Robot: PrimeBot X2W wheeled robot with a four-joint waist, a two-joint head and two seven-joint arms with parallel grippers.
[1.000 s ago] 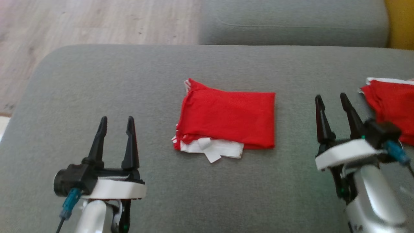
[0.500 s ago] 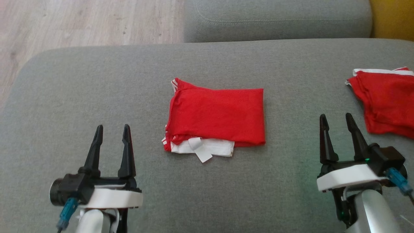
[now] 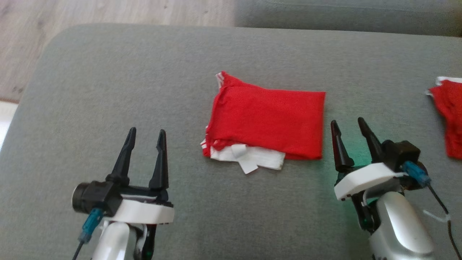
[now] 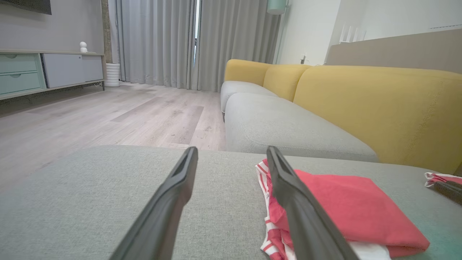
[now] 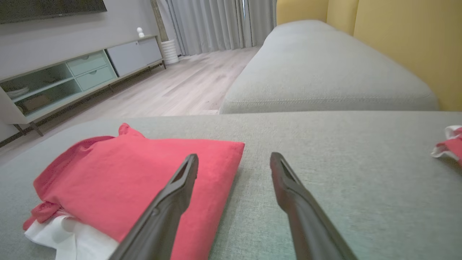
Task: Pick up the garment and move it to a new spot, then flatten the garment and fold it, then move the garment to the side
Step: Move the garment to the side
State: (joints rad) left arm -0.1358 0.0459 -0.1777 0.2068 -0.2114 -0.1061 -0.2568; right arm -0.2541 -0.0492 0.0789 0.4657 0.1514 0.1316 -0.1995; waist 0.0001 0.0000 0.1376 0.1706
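Note:
A red garment (image 3: 267, 122) with white trim lies folded into a rectangle in the middle of the grey cushion (image 3: 126, 83); it also lies at the lower right in the left wrist view (image 4: 346, 202) and at the lower left in the right wrist view (image 5: 137, 180). My left gripper (image 3: 146, 130) hovers open, to the left of the garment and apart from it. Just off the garment's right edge my right gripper (image 3: 348, 121) stands open, with nothing between its fingers.
A second red and white garment (image 3: 447, 115) lies at the cushion's right edge. Another grey seat (image 4: 285, 126) with a yellow backrest (image 4: 375, 97) stands beyond. Wooden floor (image 3: 72, 14) runs past the cushion's far left edge.
The head camera has shifted, so the whole picture has slid. My right gripper now stands closer to the folded garment's right edge. Both grippers stay open.

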